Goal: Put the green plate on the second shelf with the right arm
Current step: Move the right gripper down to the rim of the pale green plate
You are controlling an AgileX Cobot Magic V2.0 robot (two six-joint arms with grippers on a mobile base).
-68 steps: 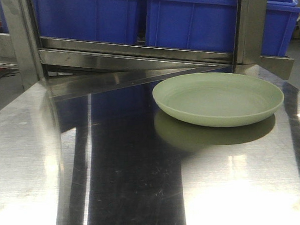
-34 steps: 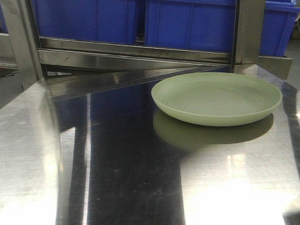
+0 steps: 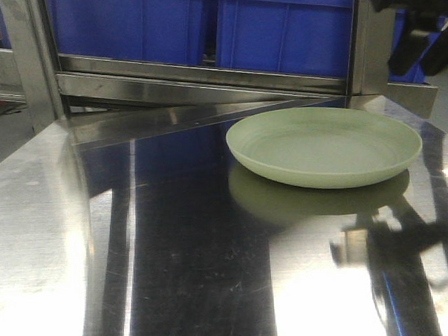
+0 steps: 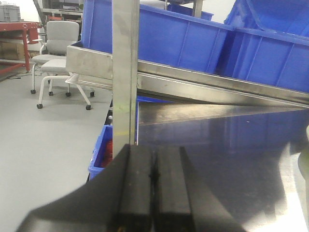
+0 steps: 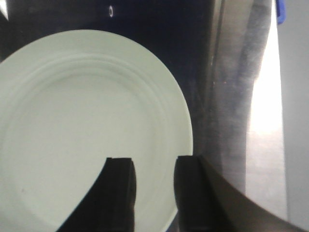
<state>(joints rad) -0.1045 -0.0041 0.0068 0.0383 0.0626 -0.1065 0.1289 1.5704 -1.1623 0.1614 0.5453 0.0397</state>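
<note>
On my front view the plate (image 3: 323, 145) lies flat on the steel table (image 3: 176, 274), right of centre and toward the back edge, just in front of the steel rail (image 3: 205, 76) that carries the blue bins (image 3: 277, 32). Its hollow faces up and the polished top mirrors its underside. The right arm (image 3: 418, 25) shows only as a dark shape in the upper right corner, above and behind the plate's right rim and clear of it; its reflection (image 3: 391, 242) falls on the table in front of the plate. From the right wrist camera I look straight down: the right gripper (image 5: 154, 193) hangs over the near right part of the plate with its two black fingers (image 5: 118, 193) apart and nothing between them. Pale green shows in the gap, and the outer finger sits about over the rim. I cannot tell from this view whether the tips touch the plate. The left gripper (image 4: 153, 193) has its fingers pressed together with nothing held, and it points at a steel post (image 4: 125, 72) at the table's left corner. Beyond the post I see grey floor (image 4: 43, 159), two office chairs (image 4: 60, 53), and another blue bin (image 4: 99, 154) lower down beside the table.
</note>
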